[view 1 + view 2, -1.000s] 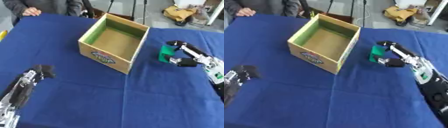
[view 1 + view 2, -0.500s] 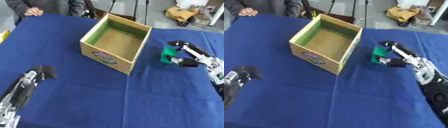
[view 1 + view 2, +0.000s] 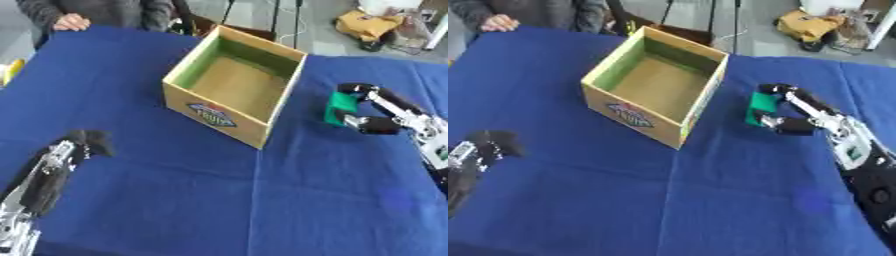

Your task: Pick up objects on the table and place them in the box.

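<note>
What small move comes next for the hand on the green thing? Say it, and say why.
Probably grip the green block and carry it left over the open box. The right hand is already open round the block, which sits just right of the box, and the box looks empty.

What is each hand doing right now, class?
Left hand: curled shut, holding nothing.
Right hand: open around the green block, beside the box.

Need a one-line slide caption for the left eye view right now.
Right hand is open around a small green block beside the open, empty cardboard box on the blue tablecloth; left hand idles lower left.
</note>
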Robot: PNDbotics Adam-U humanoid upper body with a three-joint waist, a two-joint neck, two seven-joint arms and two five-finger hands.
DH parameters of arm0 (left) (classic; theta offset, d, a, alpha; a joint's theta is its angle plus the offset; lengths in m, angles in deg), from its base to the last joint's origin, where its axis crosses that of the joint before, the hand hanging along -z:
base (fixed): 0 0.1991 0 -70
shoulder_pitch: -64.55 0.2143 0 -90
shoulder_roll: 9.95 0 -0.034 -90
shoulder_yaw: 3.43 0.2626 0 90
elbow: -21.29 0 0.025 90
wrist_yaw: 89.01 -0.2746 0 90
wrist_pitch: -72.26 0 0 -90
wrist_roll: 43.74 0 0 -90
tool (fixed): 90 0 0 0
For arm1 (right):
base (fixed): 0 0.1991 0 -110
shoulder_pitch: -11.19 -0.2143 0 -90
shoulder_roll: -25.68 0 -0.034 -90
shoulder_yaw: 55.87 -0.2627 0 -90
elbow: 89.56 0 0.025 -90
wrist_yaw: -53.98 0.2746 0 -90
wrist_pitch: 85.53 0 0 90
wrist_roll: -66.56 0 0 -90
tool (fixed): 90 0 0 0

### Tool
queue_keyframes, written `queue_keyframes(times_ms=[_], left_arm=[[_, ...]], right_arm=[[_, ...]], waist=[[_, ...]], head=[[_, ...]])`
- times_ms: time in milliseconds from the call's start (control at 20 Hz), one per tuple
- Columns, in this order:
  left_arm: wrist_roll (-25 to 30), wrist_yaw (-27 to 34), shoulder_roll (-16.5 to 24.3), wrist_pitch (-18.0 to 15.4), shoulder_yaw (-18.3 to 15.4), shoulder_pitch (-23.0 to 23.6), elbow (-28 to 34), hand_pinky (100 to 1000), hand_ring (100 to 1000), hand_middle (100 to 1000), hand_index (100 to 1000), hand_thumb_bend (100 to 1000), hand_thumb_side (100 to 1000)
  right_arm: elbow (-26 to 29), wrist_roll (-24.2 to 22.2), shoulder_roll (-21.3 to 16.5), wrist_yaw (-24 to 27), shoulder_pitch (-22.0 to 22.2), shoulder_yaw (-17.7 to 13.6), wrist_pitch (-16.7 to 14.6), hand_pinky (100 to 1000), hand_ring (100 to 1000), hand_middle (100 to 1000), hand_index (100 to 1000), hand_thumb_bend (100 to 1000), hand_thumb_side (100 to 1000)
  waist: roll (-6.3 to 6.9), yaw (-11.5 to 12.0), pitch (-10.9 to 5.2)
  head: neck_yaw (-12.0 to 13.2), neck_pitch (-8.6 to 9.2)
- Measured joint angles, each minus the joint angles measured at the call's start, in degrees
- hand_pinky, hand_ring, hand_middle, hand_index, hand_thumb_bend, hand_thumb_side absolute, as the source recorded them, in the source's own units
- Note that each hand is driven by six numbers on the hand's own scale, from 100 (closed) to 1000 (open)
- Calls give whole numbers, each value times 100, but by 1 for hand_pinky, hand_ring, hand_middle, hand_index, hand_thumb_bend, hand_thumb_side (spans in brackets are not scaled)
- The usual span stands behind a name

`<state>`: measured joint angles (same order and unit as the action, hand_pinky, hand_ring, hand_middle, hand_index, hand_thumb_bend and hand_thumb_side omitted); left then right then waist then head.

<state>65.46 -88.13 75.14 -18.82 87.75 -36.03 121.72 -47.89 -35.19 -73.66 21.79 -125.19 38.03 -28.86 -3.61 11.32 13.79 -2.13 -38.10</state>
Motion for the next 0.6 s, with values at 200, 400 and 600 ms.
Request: queue_keyframes(times_ms=[200, 400, 600], left_arm=[[7, 0, 0, -4, 0, 0, 0, 865, 658, 578, 765, 351, 985], [18, 0, 0, -2, 1, 0, 0, 866, 658, 578, 765, 350, 986], [26, 0, 0, -5, 1, 0, 0, 866, 658, 579, 765, 350, 986]], right_arm=[[-4, -11, 0, -16, 0, 0, 7, 761, 894, 796, 968, 156, 590], [-4, -7, 0, -58, 1, 0, 26, 741, 880, 744, 963, 100, 476], [1, 20, 0, -112, -4, -1, 61, 720, 844, 669, 959, 100, 397]], waist=[[0, 0, 1], [0, 0, 1], [-1, 0, 1]], head=[[2, 0], [13, 0], [21, 0]])
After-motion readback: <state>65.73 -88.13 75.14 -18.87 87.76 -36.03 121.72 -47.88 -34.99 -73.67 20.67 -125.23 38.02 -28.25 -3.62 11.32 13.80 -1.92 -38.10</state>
